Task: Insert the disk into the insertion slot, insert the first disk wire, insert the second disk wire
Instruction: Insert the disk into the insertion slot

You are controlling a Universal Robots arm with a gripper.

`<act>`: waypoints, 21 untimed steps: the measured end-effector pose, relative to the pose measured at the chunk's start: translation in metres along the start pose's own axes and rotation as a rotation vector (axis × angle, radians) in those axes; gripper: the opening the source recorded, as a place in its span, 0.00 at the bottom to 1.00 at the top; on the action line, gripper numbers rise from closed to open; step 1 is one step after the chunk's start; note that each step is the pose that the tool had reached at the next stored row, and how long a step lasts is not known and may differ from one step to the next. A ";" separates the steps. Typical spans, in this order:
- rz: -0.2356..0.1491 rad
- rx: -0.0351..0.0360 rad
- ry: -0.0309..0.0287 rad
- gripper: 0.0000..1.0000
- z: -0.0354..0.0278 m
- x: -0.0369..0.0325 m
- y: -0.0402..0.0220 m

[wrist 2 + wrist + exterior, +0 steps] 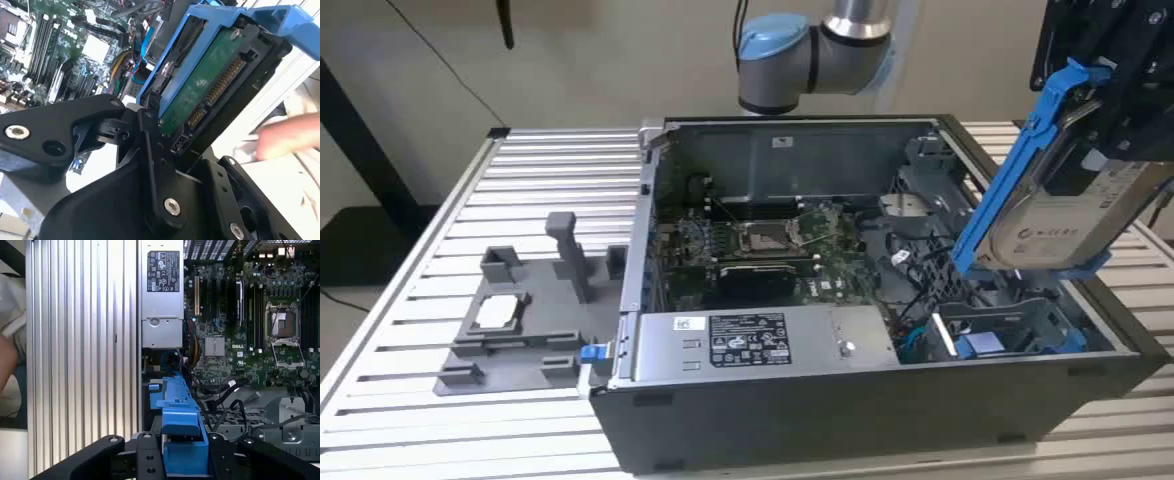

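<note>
A ribbed aluminium surface (pixel 547 170) stands in a plain room with a beige wall behind it. An open grey computer case (pixel 881 410) lies on its side on the surface, taking up the centre and the exterior view's right, with its green motherboard (pixel 774 240) facing up. The robot arm (pixel 807 50) enters at 12 o'clock, behind the case. At 9 o'clock from the case, just beside its wall, sits a grey plastic fixture tray (pixel 507 335).

The disk (pixel 1061 215), silver-grey in its blue carrier, hangs in the air at 3 o'clock in the exterior view, over the case's right end. Its long axis is tilted, running from 1 o'clock down to 7 o'clock. The tool (pixel 1101 135) is clamped on the disk's upper end; in both wrist views black fingers (pixel 150 460) press the carrier from either side. The insertion slot (pixel 1014 335), a bay in the metal drive cage, lies at 6 o'clock from the disk's lower end, near but apart. The disk is not yet in. A person's blurred hand (pixel 292 132) shows in the second wrist view, beyond the disk.
</note>
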State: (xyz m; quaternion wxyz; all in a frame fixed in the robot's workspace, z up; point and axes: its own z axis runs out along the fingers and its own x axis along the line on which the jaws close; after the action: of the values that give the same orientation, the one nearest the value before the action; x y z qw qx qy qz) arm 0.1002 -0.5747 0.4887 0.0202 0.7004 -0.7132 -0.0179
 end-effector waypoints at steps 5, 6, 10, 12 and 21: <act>0.000 -0.0026 0.0001 0.33 0.0000 0.0000 0.0000; 0.000 -0.0028 0.0000 0.33 0.0000 0.0000 0.0000; 0.000 -0.0032 0.0003 0.33 0.0001 0.0000 0.0000; 0.000 -0.0025 0.0000 0.33 0.0011 0.0000 -0.0001; 0.000 0.0065 -0.0089 0.33 0.0117 0.0005 -0.0009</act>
State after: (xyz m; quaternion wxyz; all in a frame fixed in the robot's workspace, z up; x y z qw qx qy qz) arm 0.1005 -0.5752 0.4769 0.0148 0.7005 -0.7133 -0.0187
